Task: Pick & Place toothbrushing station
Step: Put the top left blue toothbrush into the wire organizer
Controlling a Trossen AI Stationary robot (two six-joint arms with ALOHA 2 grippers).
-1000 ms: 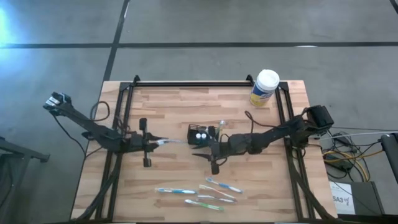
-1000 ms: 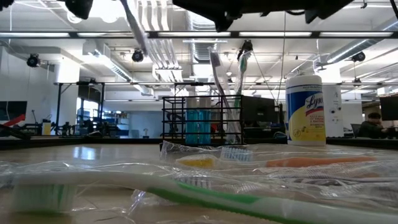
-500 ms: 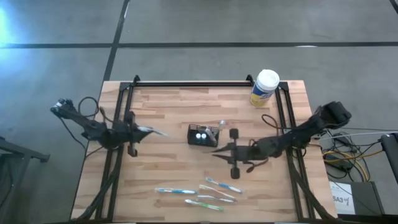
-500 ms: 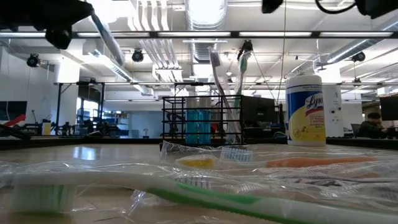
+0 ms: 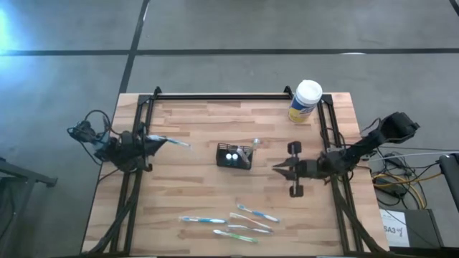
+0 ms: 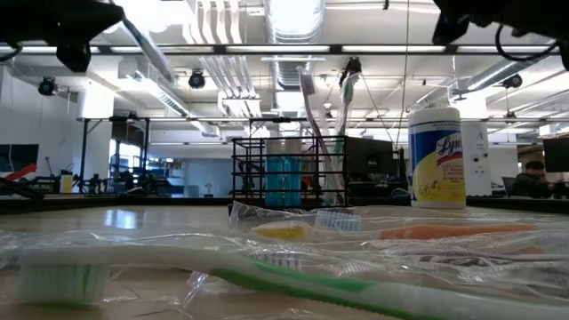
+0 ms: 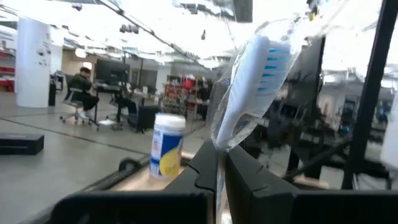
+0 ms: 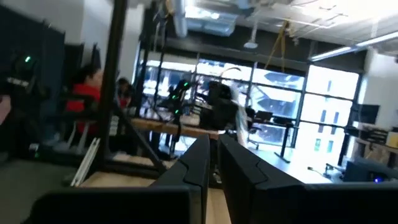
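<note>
On the table's left edge, the left gripper (image 5: 148, 141) is pinched shut on a wrapped toothbrush (image 5: 172, 142), whose handle end points toward the table's middle. In the left wrist view the brush head (image 7: 261, 59) stands up out of the closed fingers (image 7: 202, 171) inside clear film. The risk, as I judge it, lies in that film: it is slick and loose, so the brush could slide or twist in the pinch while it is carried, then miss the holder's opening or catch on the mesh and knock it over.

The black mesh holder (image 5: 234, 155) stands at the table's centre, with two small white-topped pieces (image 5: 231, 155) inside it. In the low view two brushes (image 6: 308, 107) stand upright in it.

In the front part of the table lie five loose wrapped toothbrushes (image 5: 233, 221), close together; their overlapping film could let one drag another when lifted.

The yellow canister (image 5: 305, 101) stands at the back right, well apart from the work.

The right gripper (image 5: 278, 169) hangs right of the holder, its fingers (image 8: 202, 158) pressed nearly together on nothing.

Count: one brush held, two in the holder, five lying, one holder, two white-topped pieces, one canister.
</note>
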